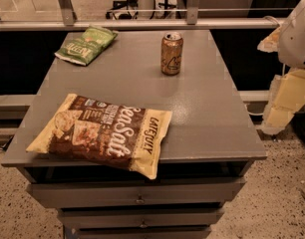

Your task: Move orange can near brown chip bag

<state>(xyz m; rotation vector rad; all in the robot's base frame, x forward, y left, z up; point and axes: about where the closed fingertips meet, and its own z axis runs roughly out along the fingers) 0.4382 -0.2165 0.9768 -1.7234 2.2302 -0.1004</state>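
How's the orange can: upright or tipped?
Upright: orange can stands on the table, silver top facing up. The gripper sits right, beyond the table.

"Sea Salt" on brown chip bag (105, 133)

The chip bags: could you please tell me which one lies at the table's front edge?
The brown chip bag, overhanging the front edge; the green bag lies far back, left. The gripper is in view; the arm shows at right.
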